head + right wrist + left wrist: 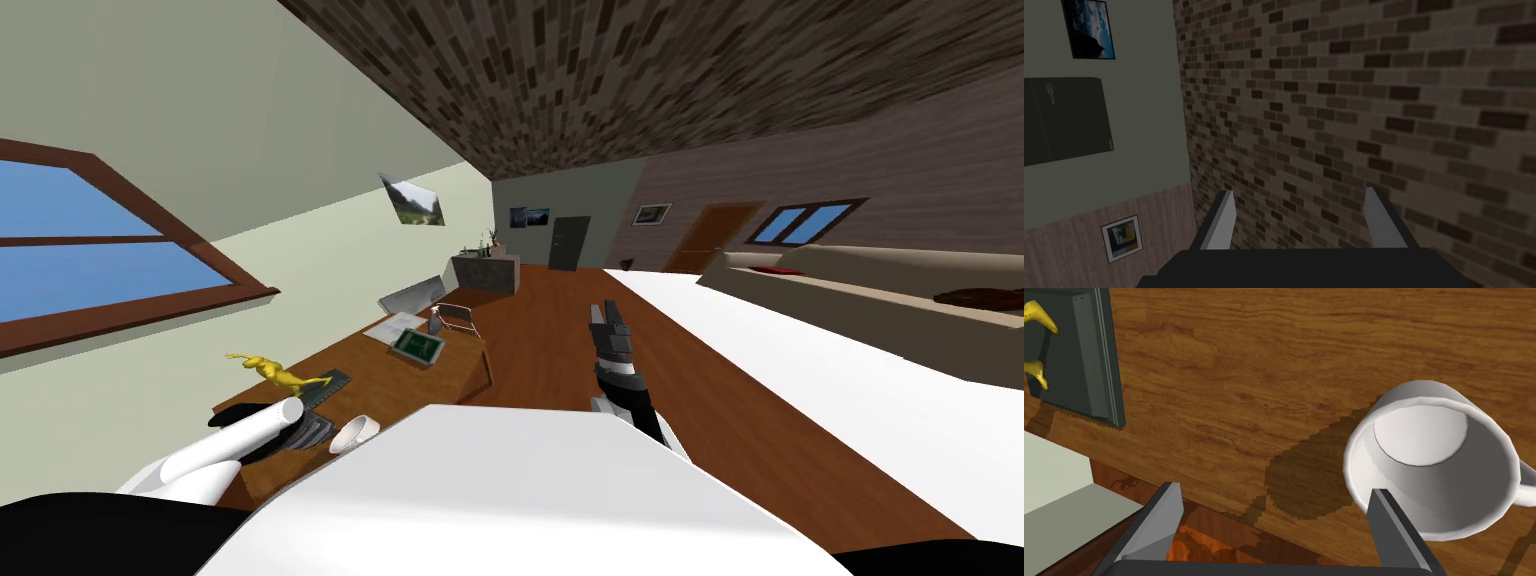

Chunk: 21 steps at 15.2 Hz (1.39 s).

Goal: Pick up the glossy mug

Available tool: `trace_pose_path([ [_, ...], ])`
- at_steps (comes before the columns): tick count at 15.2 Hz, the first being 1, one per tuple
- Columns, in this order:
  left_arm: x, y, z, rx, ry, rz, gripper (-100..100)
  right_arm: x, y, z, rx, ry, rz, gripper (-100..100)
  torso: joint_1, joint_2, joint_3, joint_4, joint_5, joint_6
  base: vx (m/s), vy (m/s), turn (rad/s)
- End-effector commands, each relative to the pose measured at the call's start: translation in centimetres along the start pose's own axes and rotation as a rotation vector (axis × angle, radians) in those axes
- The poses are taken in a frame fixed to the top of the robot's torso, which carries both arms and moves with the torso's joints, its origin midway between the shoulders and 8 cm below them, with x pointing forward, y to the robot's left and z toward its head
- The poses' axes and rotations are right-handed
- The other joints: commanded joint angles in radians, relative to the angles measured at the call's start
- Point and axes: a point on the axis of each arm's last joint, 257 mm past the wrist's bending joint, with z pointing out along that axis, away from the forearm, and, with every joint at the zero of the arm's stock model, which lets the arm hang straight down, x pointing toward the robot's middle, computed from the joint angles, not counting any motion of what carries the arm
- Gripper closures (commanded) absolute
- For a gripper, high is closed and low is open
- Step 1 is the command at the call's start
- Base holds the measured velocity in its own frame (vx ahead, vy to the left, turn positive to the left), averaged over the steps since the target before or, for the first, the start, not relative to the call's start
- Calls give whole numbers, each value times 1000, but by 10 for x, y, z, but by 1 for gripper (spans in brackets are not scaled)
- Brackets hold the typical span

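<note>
A white mug (1431,458) stands on the wooden table (1249,378) close to its near edge, its open mouth facing my left hand and its handle on the far side from the gripper's middle. My left gripper (1274,528) hovers over the table's edge, open and holding nothing. One of its fingers (1391,528) lies across the mug's near rim, while the rest of the mug sits outside the gap. In the head view the mug (355,432) sits just past my left forearm (245,432). My right gripper (605,322) is held out over the floor, open and empty.
A yellow figurine (280,375) on a dark green base (1089,353) stands on the table beside the mug. Further along lie a green-framed board (418,345), a paper and a small bottle (436,322). Wooden floor shows below the table's edge. A beige sofa (870,280) is far right.
</note>
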Motion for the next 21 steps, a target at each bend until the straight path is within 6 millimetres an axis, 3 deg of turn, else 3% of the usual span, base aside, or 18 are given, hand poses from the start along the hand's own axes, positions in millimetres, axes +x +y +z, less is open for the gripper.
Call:
trace_pose_path([
  [1, -6, 6, 3, -26, -15, -19, -100, 0, 0, 0, 0, 0, 0, 0, 0, 0, 0, 0, 0, 0, -18, 37, -125],
  [4, -35, 30, 7, -128, -67, -112, -100, 0, 0, 0, 0, 0, 0, 0, 1, 0, 0, 0, 0, 0, -27, 55, -271],
  [6, -37, 34, 7, -145, -75, -112, -100, 0, 0, 0, 0, 0, 0, 0, 3, 1, 0, 0, 1, 0, -34, 65, -176],
  [7, -50, 48, 7, -196, -99, -155, -100, 0, 0, 0, 0, 0, 0, 0, 2, 1, 0, 0, 1, -1, -27, 51, -171],
  [21, -96, 123, -2, -451, -206, -336, -100, 0, 0, 0, 0, 0, 0, 0, 2, 0, 0, 0, 0, -1, -37, 57, -169],
])
